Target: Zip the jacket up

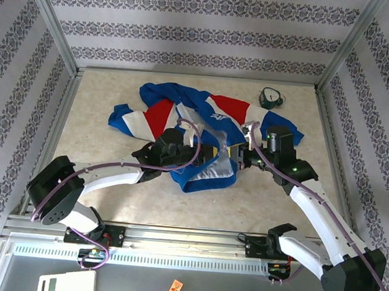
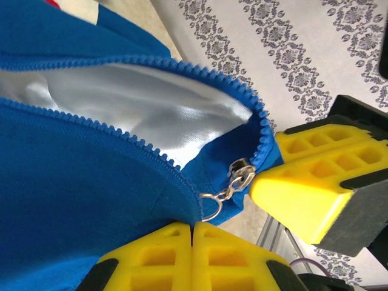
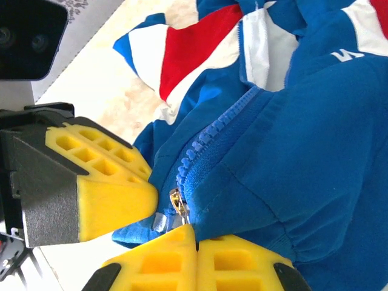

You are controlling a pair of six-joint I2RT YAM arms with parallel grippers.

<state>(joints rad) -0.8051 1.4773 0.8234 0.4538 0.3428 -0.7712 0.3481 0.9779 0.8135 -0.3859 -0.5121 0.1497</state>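
The jacket [image 1: 204,109] lies crumpled in the middle of the table, royal blue with red and white panels, its front unzipped and the silver lining [image 2: 151,109] showing. My left gripper [image 2: 193,225] is shut on the blue hem beside one row of zipper teeth. The silver slider [image 2: 241,174] with its ring pull hangs on the other edge, just above those fingers. My right gripper [image 3: 195,229] is shut on the jacket's lower corner right under the slider [image 3: 177,203]. Both grippers meet at the hem, the left gripper [image 1: 197,156] facing the right gripper [image 1: 240,156].
A small dark round object [image 1: 272,98] sits at the table's back right. Patterned walls and metal rails [image 1: 53,126] border the table. A white device [image 1: 66,284] and an orange tag [image 1: 175,290] lie below the front rail.
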